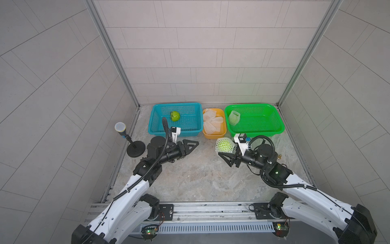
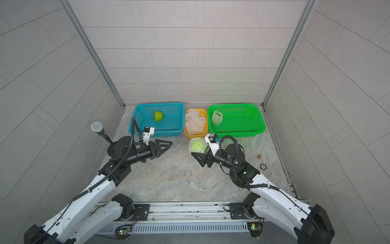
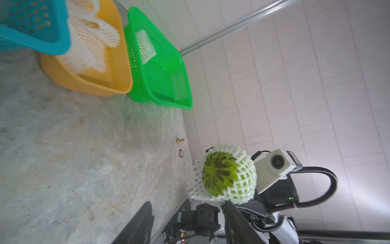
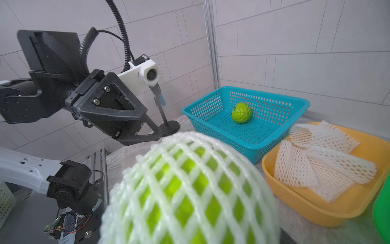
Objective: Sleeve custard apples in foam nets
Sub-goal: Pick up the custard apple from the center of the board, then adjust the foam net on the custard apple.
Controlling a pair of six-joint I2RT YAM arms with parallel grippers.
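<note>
My right gripper (image 1: pixel 221 151) is shut on a custard apple (image 1: pixel 225 144) sleeved in a white foam net, and holds it above the table in front of the orange tub. This netted fruit (image 4: pixel 190 190) fills the right wrist view and hides the fingers. A bare custard apple (image 1: pixel 175 116) lies in the blue basket (image 1: pixel 187 133). Another netted one (image 1: pixel 234 117) sits in the green basket (image 1: pixel 257 133). Loose foam nets (image 1: pixel 212 123) are piled in the orange tub (image 1: pixel 211 136). To the left, apart from the fruit, my left gripper (image 1: pixel 195 143) is open with nothing in it.
A microphone on a round black stand (image 1: pixel 135 147) sits at the table's left edge, close behind the left arm. A small brass piece (image 2: pixel 259 156) and a dark ring (image 2: pixel 263 166) lie on the table right of the right arm. Tiled walls close in three sides.
</note>
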